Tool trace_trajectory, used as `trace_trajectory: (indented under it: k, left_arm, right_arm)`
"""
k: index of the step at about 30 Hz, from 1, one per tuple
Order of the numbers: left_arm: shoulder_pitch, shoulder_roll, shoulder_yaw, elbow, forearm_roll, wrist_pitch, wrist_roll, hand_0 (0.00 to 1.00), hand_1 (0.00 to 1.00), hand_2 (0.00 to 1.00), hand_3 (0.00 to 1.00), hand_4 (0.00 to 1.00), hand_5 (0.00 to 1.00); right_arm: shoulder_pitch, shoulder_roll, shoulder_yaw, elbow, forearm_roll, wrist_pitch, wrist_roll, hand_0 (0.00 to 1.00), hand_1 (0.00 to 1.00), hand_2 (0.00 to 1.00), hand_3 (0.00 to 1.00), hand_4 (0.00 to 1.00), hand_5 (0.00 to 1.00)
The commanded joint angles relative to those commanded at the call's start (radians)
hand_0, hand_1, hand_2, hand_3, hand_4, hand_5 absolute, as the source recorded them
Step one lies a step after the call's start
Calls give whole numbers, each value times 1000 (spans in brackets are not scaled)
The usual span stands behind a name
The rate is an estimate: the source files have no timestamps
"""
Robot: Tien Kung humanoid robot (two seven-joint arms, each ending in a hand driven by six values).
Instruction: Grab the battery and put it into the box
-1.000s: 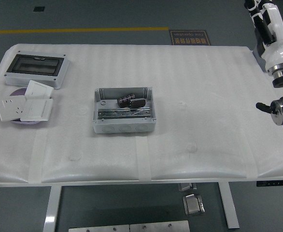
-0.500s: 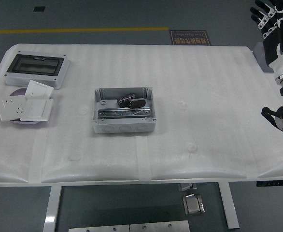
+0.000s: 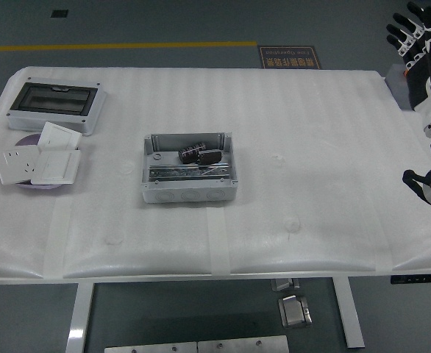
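The floor sign's (image 3: 287, 57) writing is too small to read. Two dark cylindrical batteries (image 3: 200, 155) lie inside the grey plastic box (image 3: 190, 169). My right hand (image 3: 412, 33) is raised, fingers spread, empty.

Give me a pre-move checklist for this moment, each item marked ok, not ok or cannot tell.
1. Batteries inside the box: ok, two dark ones lie in it, toward its far side.
2. Any battery left on the table to pick up: not ok, none shows outside the box.
3. Right hand free: ok, fingers spread, holding nothing, raised past the table's far right corner.
4. Left hand ready: cannot tell, it is out of view.
5. Box upright and open: ok, it sits flat with its top open.
6. Other items out of the way: ok, the breaker case and switch plates lie at the far left, apart from the box.
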Motion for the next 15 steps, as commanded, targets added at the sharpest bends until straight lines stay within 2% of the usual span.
trace_trajectory:
  k: [15]
  left_arm:
    - [-3, -6, 8, 0, -12, 3, -2, 496, 595, 412, 525, 501, 257]
  right_arm:
    - [-3, -6, 15, 10, -13, -3, -6, 840, 768, 769, 805, 998, 718]
